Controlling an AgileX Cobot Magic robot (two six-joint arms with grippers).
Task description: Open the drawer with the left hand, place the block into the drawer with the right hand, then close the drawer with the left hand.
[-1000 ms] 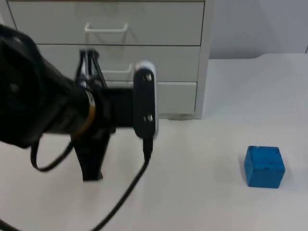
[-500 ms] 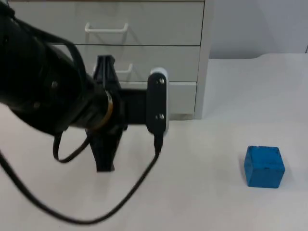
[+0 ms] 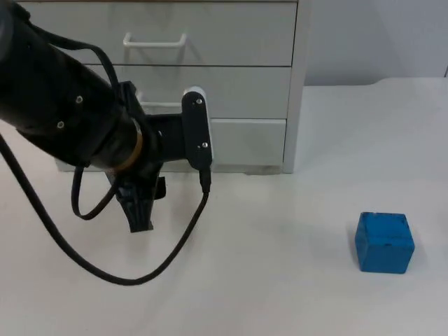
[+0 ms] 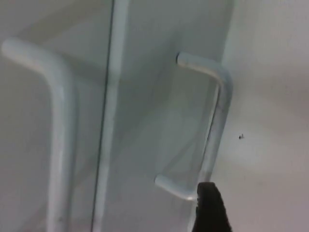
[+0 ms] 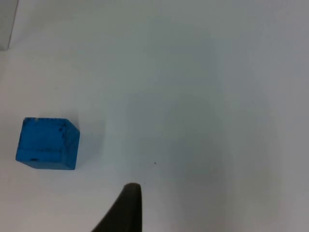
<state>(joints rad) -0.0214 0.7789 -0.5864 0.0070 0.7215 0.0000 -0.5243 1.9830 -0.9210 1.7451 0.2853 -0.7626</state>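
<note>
Pale grey cabinet with 3 drawers (image 3: 231, 42) at the back of the white bench (image 3: 280, 280), all shut. Left gripper (image 3: 140, 210) low, right in front of the bottom drawer's white handle (image 4: 215, 121); fingers' opening: cannot tell. Small blue cube block (image 3: 383, 242) on the bench, well to the right of the cabinet. Right gripper (image 5: 126, 208) above the bench near the block, waiting.

You've got the drawer unit (image 3: 175, 42) at the back left of the table (image 3: 294, 280), three drawers stacked, all shut. The left gripper (image 3: 140, 210) sits in front of the bottom drawer (image 3: 245, 140), with one fingertip (image 4: 208, 208) just beside that drawer's handle (image 4: 212, 125). The block (image 3: 383, 241) lies on the table well to the right, nearer you than the unit.
</note>
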